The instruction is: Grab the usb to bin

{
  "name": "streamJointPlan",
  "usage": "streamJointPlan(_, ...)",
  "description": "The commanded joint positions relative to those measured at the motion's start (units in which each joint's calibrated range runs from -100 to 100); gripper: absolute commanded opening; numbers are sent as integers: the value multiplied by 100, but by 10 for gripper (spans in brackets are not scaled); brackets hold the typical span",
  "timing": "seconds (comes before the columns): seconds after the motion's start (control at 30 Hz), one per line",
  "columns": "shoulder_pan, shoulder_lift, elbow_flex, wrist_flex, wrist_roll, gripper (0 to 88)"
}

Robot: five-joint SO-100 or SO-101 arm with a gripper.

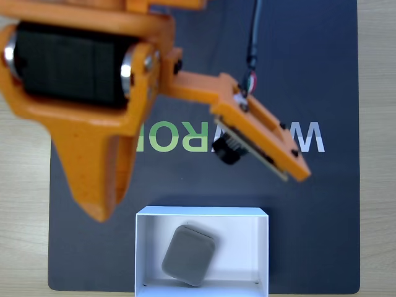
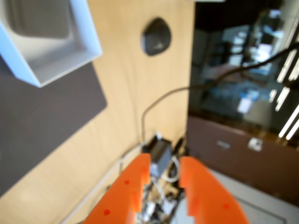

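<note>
Fixed view, looking down: bin [image 1: 202, 213] sits at the near edge of a dark mat [image 1: 322, 235] laid on a pale wood worktop [image 1: 25, 204]. Inside the bin lies the usb [image 1: 189, 254], a flat grey block with rounded corners, turned at a slant, resting on the bin floor left of centre and toward the near wall. Nothing touches it. Orange arm [image 1: 93, 124] fills the upper left, raised well above the mat; its wrist section [image 1: 260, 133] angles down to the right over white and green lettering [image 1: 185, 137] on the mat.

Wrist view: two orange fingers [image 2: 126, 191] enter from the bottom edge, gripper [image 2: 164, 163] almost shut, with a small gap, nothing between them, nothing gripped. Through the gap show cables and a small dark box [image 2: 160, 156], blurred. Bin corner [image 2: 51, 70] appears at upper left, with part of the grey usb [image 2: 39, 18] inside, well apart from the fingers. A dark round object [image 2: 156, 36] lies on the worktop to the right of the bin.
</note>
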Motion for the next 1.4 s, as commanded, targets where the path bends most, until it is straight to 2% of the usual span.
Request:
streamJointPlan(0.0, -270, -1963, 2037, -137, -40, 60)
streamJointPlan(0.27, -1145, -5057, 6599, -189, 8, 178)
streamJointPlan(0.53, -1213, -7507, 9083, -119, 13, 164)
streamJointPlan(0.7, -1230, -8728, 9788, 265, 18, 3)
streamJointPlan(0.93, -1297, -9313, 10167, 1365, -40, 9)
streamJointPlan(1.37, -1213, -9313, 10059, 1775, -34, 9)
